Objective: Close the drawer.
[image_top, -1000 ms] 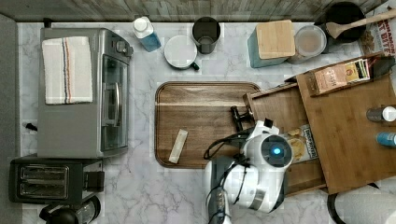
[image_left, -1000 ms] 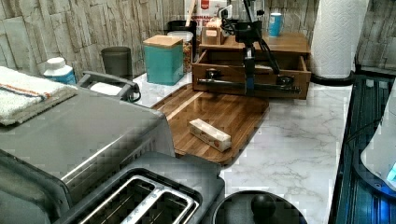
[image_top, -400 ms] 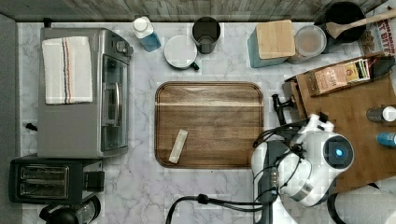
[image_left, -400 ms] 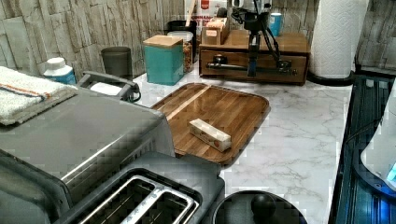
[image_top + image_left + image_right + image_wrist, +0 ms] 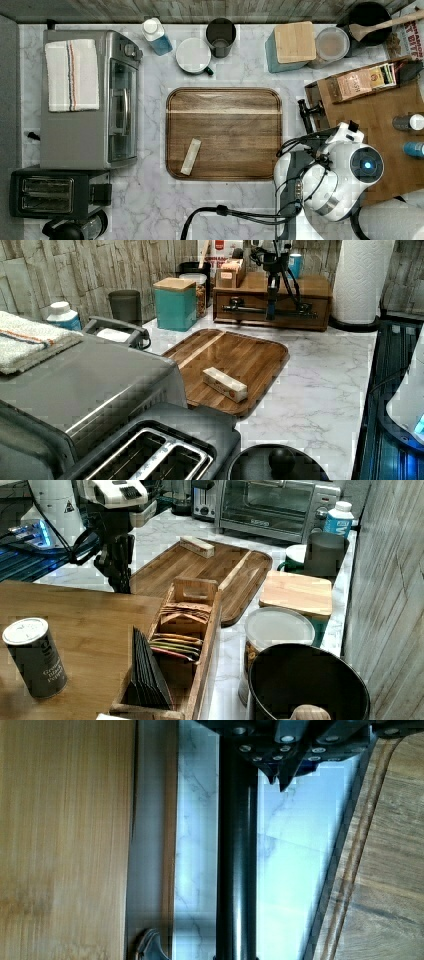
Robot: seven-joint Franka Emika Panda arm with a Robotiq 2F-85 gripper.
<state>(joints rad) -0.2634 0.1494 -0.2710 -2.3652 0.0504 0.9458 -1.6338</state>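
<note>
The light bamboo drawer [image 5: 250, 321] sits pushed in, its front panel flush with the wooden cabinet [image 5: 380, 125] in the left view. A black bar handle [image 5: 237, 870] runs along the front panel [image 5: 150, 845]. My gripper [image 5: 270, 314] hangs down in front of the drawer, with its fingers shut and their tips [image 5: 280, 777] just beside the handle, on the side away from the panel. In the right view the gripper [image 5: 120, 582] stands at the cabinet's front edge, over the marble counter.
A dark walnut tray [image 5: 223, 100] with a small box [image 5: 190, 156] lies close in front of the drawer. A tea-bag caddy [image 5: 175, 645] and a can [image 5: 35, 655] stand on the cabinet top. A paper towel roll [image 5: 357, 280] is beside it, a teal canister [image 5: 292, 45] on the other side.
The drawer has slid from wide open over the tray to fully in. My arm moved with it toward the top view's right, gripper staying at the handle.
</note>
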